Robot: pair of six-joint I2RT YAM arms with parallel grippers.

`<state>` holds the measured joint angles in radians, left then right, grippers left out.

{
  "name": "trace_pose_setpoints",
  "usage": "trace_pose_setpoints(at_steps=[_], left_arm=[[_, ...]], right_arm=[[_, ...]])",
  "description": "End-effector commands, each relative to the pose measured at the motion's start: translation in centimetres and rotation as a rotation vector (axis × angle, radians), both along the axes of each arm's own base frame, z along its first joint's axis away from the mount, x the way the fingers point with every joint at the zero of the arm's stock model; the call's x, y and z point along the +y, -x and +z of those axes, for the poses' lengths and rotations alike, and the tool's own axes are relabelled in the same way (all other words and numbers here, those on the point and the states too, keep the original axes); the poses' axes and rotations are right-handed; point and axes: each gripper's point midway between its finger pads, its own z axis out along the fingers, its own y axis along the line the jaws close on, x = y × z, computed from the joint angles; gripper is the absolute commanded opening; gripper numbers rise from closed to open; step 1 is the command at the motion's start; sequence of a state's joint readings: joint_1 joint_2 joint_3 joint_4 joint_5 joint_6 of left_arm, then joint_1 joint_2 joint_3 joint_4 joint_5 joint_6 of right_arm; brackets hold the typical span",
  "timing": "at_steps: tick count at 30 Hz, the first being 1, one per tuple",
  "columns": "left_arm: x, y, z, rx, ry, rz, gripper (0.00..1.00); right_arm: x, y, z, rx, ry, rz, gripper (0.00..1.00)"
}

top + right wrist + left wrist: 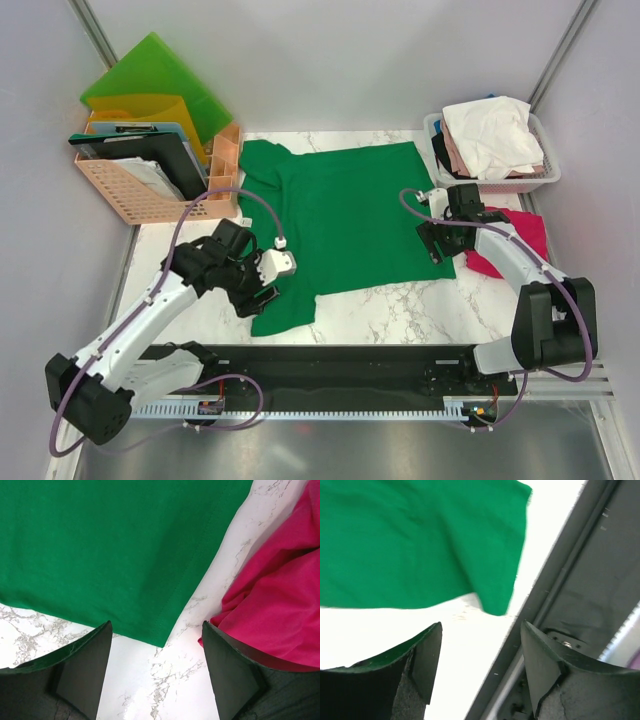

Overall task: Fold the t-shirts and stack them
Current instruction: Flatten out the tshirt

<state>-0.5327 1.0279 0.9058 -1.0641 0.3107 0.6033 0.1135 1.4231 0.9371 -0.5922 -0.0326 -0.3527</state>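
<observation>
Marble-patterned white counter (400, 300) between pale grey walls, seen from above, with two robot arms mounted at its near edge.

A deep green t-shirt (350, 220) lies spread flat across the middle of the counter, between the two claws.

The left claw (263, 292) sits at the shirt's near left corner. In its wrist view the left claw (480, 630) has its two dark fingers (427, 655) set well apart with nothing between them, only bare white counter and part of the dark rail at its edge. A loose green flap of the shirt (420, 545) lies just ahead of the fingertips, apparently not touching them, though this view is blurred. Ahead and to the right runs the rest of the dark rail (570, 595) along the counter's edge.

The right claw (437, 245) is at the shirt's right edge. In its wrist view the right claw (157, 630) is also wide open and holds nothing. The stitched hem corner of the green shirt (115, 555) lies between the fingertips. A crumpled magenta t-shirt (280, 595) lies ahead and to the right, on the counter, close beside the green one but apart from it.

Beyond the right claw stands a white basket (545, 178) heaped with white and pale pink t-shirts (490, 135). Beyond the left claw stands a peach crate (130, 200) holding folders, a bright green folder (160, 75) leaning tallest.
</observation>
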Motion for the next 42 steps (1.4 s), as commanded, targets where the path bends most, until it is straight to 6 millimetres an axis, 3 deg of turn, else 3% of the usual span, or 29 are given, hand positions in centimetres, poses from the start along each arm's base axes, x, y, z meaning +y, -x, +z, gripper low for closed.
trace_pose_setpoints(at_steps=[1,2,8,14,20,25,32,35,36,42], left_arm=[[0.6,-3.5,2.6,-0.175,0.006,0.085,0.72],[1.4,-4.1,1.5,-0.182,-0.039,0.133,0.72],[1.5,-7.9,-3.7,-0.143,-0.128,0.25,0.74],[0.9,-14.4,-3.2,-0.248,-0.094,0.383,0.75],[0.6,-17.9,-5.1,-0.231,-0.106,0.422,0.75],[0.6,-18.8,-7.7,-0.18,-0.132,0.441,0.74],[0.8,-19.5,-8.9,-0.157,-0.132,0.471,0.74],[1.3,-20.0,-9.2,-0.157,-0.145,0.486,0.75],[3.0,-20.5,-9.4,-0.166,-0.189,0.527,0.75],[4.5,-21.8,-8.6,-0.181,-0.159,0.567,0.75]], right_arm=[[0.1,-0.6,0.7,-0.043,-0.013,0.006,0.79],[0.4,-0.5,1.3,-0.063,-0.034,0.015,0.8],[1.4,-0.2,2.7,-0.101,-0.083,0.047,0.8],[1.1,0.3,2.5,-0.089,-0.074,0.041,0.8],[2.1,-0.8,2.2,-0.098,-0.119,0.061,0.8],[2.8,-2.0,-0.1,-0.001,-0.149,0.051,0.77],[3.5,-2.7,-2.7,0.079,-0.175,0.046,0.76],[2.6,-2.6,-3.8,0.096,-0.132,0.024,0.76],[0.9,-2.1,-5.0,0.12,-0.09,-0.034,0.77],[-1.8,-2.2,-5.8,0.125,-0.061,-0.108,0.78]])
